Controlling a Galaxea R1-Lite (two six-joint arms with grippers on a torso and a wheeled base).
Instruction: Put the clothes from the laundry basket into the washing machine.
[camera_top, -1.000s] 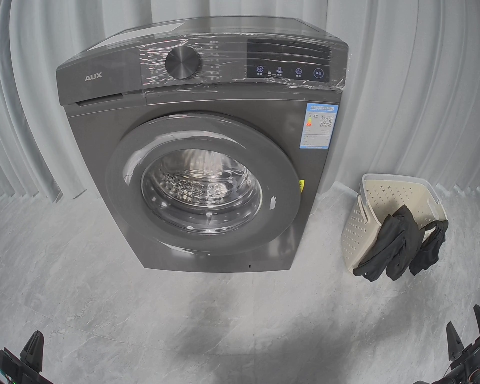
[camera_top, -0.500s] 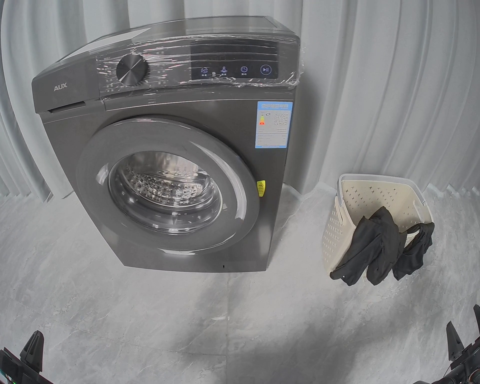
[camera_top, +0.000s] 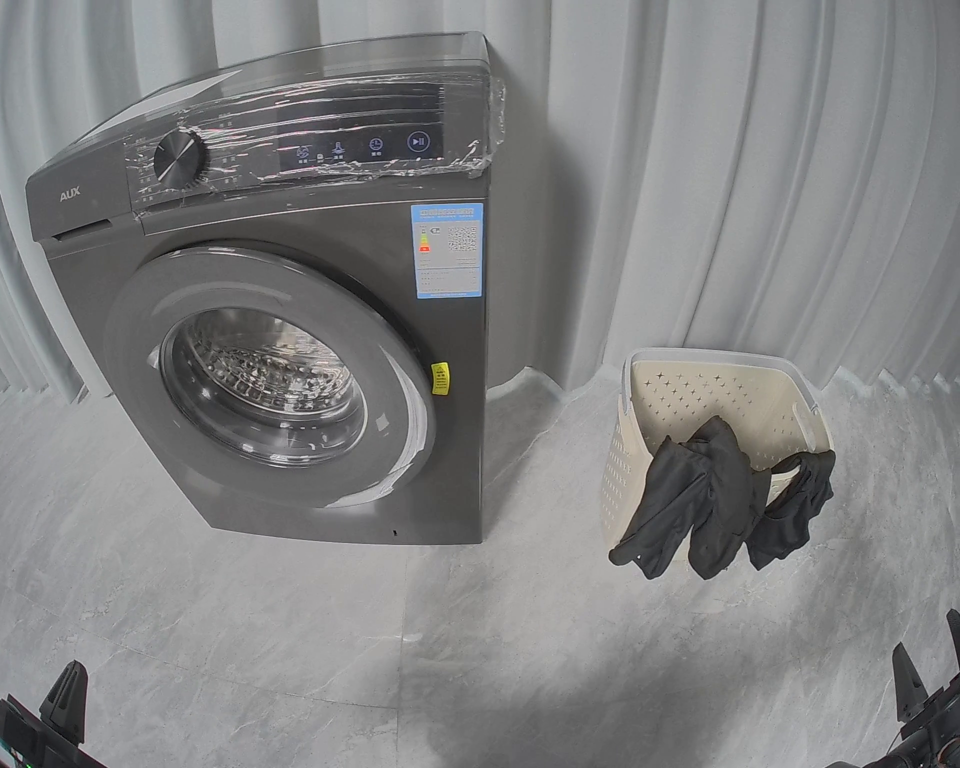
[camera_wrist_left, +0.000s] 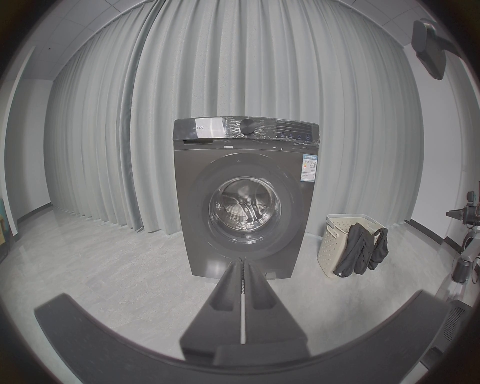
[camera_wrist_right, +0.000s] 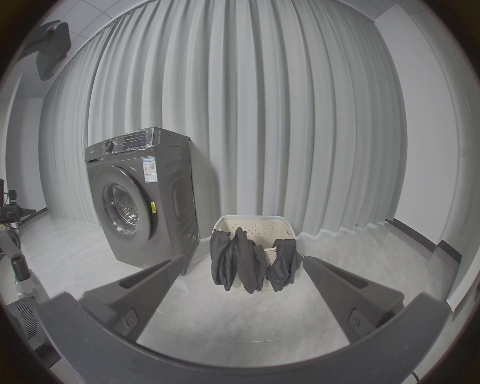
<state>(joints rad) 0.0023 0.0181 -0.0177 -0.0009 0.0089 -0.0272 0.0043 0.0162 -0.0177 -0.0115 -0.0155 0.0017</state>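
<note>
Turning toward the laundry basket (camera_top: 720, 356): my head view has shifted, the things have not. Dark clothes (camera_top: 700, 500) hang over its front rim, beside the shut washing machine (camera_top: 300, 235). Left fingers (camera_wrist_left: 225, 295) closed, empty; right fingers (camera_wrist_right: 350, 295) wide. Collection pending.

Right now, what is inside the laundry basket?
Dark clothes hang over the front rim of the laundry basket; its back wall is bare. The bottom is hidden behind them.

One washing machine (camera_top: 270, 330), one laundry basket (camera_top: 622, 470), apparently two dark garments (camera_top: 700, 490)
</note>
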